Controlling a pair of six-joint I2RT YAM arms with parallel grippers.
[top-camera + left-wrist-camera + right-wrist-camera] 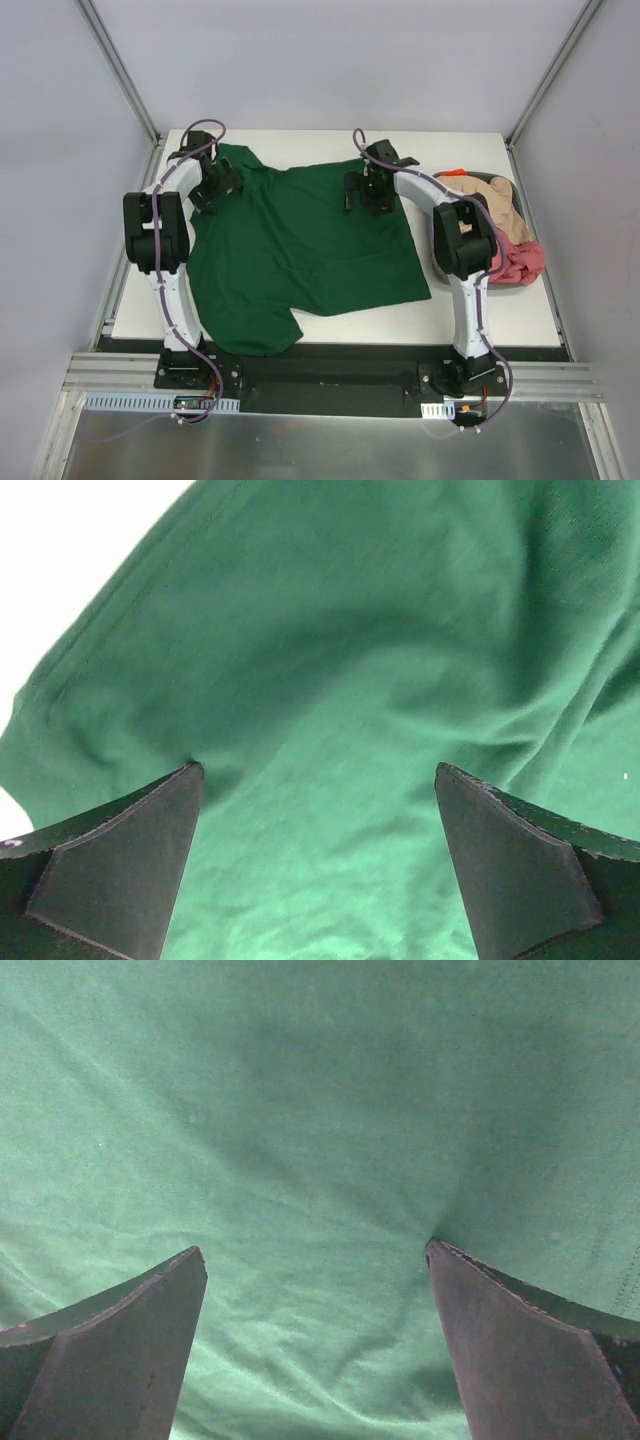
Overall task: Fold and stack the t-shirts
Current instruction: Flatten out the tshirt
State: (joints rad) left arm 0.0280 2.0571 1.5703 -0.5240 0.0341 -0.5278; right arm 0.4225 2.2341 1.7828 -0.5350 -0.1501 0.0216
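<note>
Scanning for print first: nothing legible on either arm or on the cloth (the small board (190,403) at the left arm's base was too small to read).

Left side: the left gripper (215,185) sat over the far-left corner of the dark green t-shirt (300,250), jaws spread wide, nothing held. In the left wrist view the gripper (315,770) had green knit (350,630) filling the gap. Its left finger (120,870), a dark matte wedge, touched the cloth and pulled a small pucker at the tip. A hem edge ran diagonally at upper left, w/ white table (60,560) beyond.

Centre: the shirt lay spread on the white table (480,310), mostly flat w/ soft wrinkles, near-left corner hanging at the table's front edge.

Right side: the right gripper (368,190) stood on the shirt's far edge, also wide apart, gripping nothing. The right wrist view showed the gripper (315,1248) over smooth fine-knit cloth (300,1090), w/ the right finger (520,1340) pressing a dimple and a stitched seam at far right.

Far right, apart from both grippers: a crumpled heap in a dark tray (500,285), w/ a beige t-shirt (500,210), a pink-red t-shirt (522,262) and an orange bit (452,172) at the far end.
</note>
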